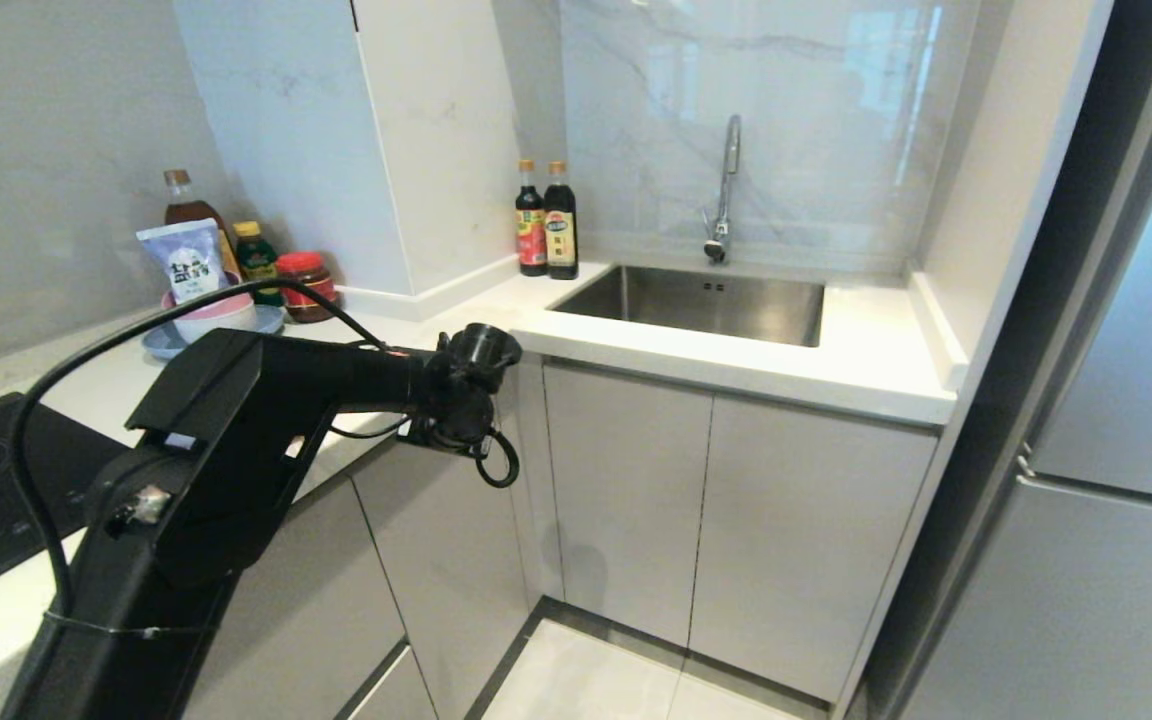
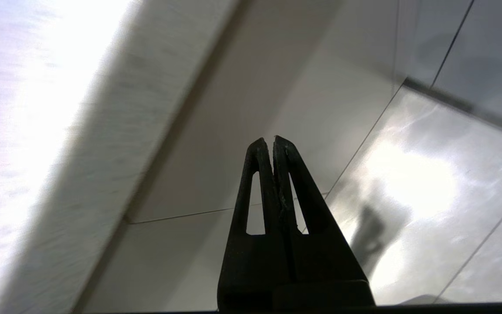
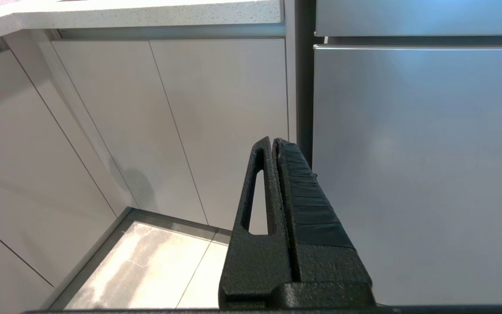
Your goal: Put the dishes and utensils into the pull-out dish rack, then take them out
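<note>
Cabinets [image 1: 626, 490]: a run of pale grey fronts under the white counter, all flush; the pull-out dish rack cannot be told apart from the other panels.
Left arm [image 1: 236, 420]: reaches across the counter corner, its wrist at the counter's edge above the cabinet fronts.
Sink [image 1: 696, 300]: steel basin set in the counter, tap behind it.
Left gripper [image 2: 273, 146]: fingers pressed together, nothing between them, pointing down beside a pale cabinet front and glossy floor tile.
Right gripper [image 3: 273, 146]: fingers pressed together, empty, facing cabinet fronts beside the grey fridge door.
Stacked bowls [image 1: 216, 315]: on a blue-grey plate at the counter's back, well apart from both grippers.
Dishes, utensils: cannot tell where.
</note>
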Available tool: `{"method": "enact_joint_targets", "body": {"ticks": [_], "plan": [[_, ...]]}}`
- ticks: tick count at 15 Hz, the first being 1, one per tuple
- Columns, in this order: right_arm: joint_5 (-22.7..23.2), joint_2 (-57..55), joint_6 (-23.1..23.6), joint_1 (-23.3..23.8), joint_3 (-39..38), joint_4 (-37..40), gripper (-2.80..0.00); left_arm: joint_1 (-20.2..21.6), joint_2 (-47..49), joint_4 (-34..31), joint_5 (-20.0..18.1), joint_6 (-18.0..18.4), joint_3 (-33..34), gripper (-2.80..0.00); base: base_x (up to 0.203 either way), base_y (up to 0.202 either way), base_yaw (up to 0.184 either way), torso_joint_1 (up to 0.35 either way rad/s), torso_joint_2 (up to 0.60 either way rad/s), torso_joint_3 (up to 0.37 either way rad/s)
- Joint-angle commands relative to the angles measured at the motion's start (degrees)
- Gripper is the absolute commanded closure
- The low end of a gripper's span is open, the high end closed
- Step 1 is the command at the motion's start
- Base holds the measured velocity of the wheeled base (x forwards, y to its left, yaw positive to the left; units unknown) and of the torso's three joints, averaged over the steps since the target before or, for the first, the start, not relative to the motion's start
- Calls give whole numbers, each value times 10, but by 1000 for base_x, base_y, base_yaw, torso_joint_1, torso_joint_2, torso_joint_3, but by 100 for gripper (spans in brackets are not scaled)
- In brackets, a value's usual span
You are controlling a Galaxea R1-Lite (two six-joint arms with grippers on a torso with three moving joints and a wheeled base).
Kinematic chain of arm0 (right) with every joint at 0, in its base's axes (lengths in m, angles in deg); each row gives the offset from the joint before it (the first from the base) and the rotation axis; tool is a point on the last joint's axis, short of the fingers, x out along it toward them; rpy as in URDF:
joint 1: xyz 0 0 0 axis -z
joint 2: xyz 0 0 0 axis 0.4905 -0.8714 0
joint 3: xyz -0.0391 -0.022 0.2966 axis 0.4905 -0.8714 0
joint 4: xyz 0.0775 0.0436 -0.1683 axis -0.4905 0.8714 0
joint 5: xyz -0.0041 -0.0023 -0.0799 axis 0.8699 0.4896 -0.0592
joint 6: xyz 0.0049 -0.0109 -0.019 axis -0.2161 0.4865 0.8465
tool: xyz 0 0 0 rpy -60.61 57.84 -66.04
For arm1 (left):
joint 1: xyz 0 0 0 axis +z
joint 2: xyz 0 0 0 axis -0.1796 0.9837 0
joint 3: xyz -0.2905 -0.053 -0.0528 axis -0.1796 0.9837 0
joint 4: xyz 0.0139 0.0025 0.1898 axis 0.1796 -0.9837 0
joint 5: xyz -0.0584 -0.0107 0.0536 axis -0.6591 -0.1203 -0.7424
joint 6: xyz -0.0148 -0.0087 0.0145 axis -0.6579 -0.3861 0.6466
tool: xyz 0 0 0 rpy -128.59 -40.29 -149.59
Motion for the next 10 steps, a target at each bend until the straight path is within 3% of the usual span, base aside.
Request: {"method": "enact_joint_targets", "body": {"ticks": [1,5,10], "plan": [[0,2,0,0,0,0,0,-4,-55,-2,1,-15,2,0,0,0,0,0,0,0],[0,2,0,0,0,0,0,-13,-172,-5,-37,-56,19,0,0,0,0,0,0,0],[0,2,0,0,0,0,0,-15,-352,-8,-107,-64,70,0,0,0,0,0,0,0]]}}
